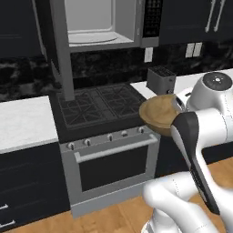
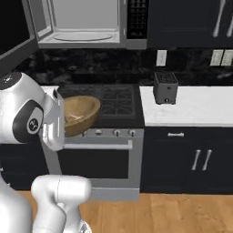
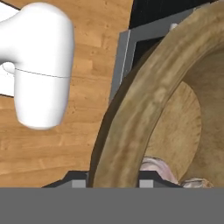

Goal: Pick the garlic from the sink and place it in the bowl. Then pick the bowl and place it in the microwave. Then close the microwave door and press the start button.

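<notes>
1. Your claw (image 3: 113,181) grips the bowl (image 1: 159,113) by its rim, one finger on each side.
2. The garlic (image 3: 159,168) lies inside it (partly cut off).
3. Beyond the stove (image 1: 98,107), the microwave (image 1: 98,22) stands open above, its door (image 1: 57,45) swung left.

**Bowl with garlic held aloft, microwave open above**

The bowl (image 1: 157,114), round, shallow and tan-brown with wood grain, sits in the gripper (image 3: 113,181), its rim pinched between the two fingertips, one outside the wall and one inside. It is tilted, its hollow turned partly sideways. The garlic (image 3: 158,169), a small pinkish-white bulb, lies inside the bowl just beside the gripper's inner fingertip, against the wall. The microwave (image 2: 86,25), grey-framed with a pale interior and a black button panel at its right, stands well above and beyond the gripper. The microwave door (image 1: 61,45) hangs swung wide open, well apart from the gripper.
</notes>
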